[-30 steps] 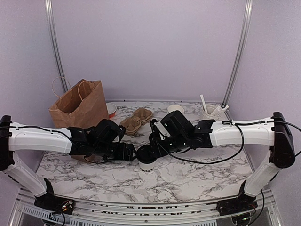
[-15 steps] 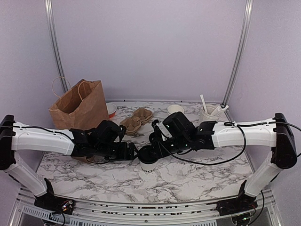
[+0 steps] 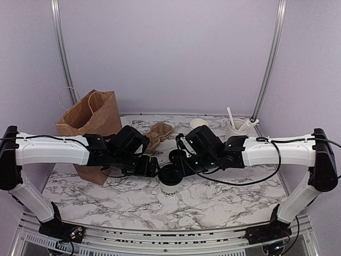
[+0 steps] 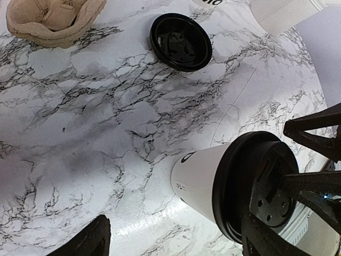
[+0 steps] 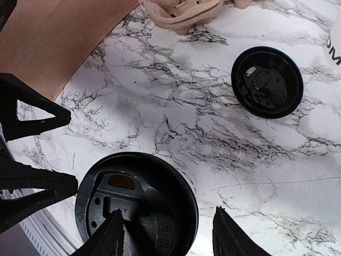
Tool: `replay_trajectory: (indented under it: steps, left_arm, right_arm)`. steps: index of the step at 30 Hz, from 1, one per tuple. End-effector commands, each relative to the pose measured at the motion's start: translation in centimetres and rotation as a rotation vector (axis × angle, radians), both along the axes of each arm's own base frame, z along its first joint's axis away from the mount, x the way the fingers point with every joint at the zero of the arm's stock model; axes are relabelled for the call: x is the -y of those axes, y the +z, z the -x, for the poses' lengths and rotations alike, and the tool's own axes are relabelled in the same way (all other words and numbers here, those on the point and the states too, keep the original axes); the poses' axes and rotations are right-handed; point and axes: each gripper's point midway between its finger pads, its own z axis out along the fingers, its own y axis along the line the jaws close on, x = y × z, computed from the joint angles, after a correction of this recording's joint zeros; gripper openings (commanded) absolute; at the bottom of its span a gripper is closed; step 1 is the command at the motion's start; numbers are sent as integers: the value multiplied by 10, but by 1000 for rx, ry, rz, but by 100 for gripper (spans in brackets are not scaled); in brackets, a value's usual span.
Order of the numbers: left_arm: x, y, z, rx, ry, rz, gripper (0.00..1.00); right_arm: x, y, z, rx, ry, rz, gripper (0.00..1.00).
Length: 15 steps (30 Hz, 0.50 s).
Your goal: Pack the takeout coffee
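Takeout coffee stands upright with its black lid fitted, on the marble surface near front centre, between both grippers. Right gripper is over the lid, jaws partly apart: one finger overlaps the lid, the other is clear of its rim, nothing clamped. Left gripper is just beside the cup, jaws wide, empty. A spare lid lies apart from the cup. A paper bag stands rear left.
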Motion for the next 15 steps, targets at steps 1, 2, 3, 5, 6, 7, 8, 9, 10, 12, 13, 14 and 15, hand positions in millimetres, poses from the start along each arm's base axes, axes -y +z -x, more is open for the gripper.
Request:
replay_trajectory:
  steps: [1, 2, 3, 5, 6, 7, 8, 9, 10, 12, 13, 14, 15]
  left_arm:
    - [-2, 10, 2, 9, -27, -32, 85]
    - [-2, 12, 2, 10, -28, -28, 85]
    - [-2, 14, 3, 12, -27, -23, 85]
    - [-4, 15, 4, 11, -23, -22, 85]
    - [-5, 14, 4, 8, -21, -23, 85]
    - [-7, 13, 5, 5, -17, -24, 85]
    - [-9, 13, 6, 1, -11, -23, 85]
    - [-11, 13, 7, -1, -4, -20, 85]
    - [-13, 12, 9, -6, 1, -18, 85]
    - [-16, 13, 11, -11, 11, -10, 85]
    - [-18, 12, 13, -13, 16, -8, 85]
    - [-19, 11, 14, -15, 18, -5, 85]
    - [-21, 10, 15, -17, 21, -5, 85]
  right_arm:
    - [-1, 34, -5, 46, -38, -58, 55]
    - [-1, 36, -6, 49, -40, -63, 55]
    - [-2, 38, -6, 51, -38, -68, 55]
    - [-2, 40, -6, 54, -35, -71, 55]
    - [-3, 41, -6, 54, -33, -73, 55]
    - [-3, 42, -6, 55, -31, -73, 55]
    - [-3, 42, -5, 57, -27, -73, 55]
    - [-2, 42, -5, 56, -24, -69, 54]
    - [-1, 41, -4, 54, -23, -63, 53]
    - [0, 36, -2, 41, -5, -55, 51]
    - [1, 35, -1, 35, 2, -54, 50]
    - [1, 33, 0, 30, 7, -52, 46]
    - [2, 32, 1, 26, 8, -52, 44]
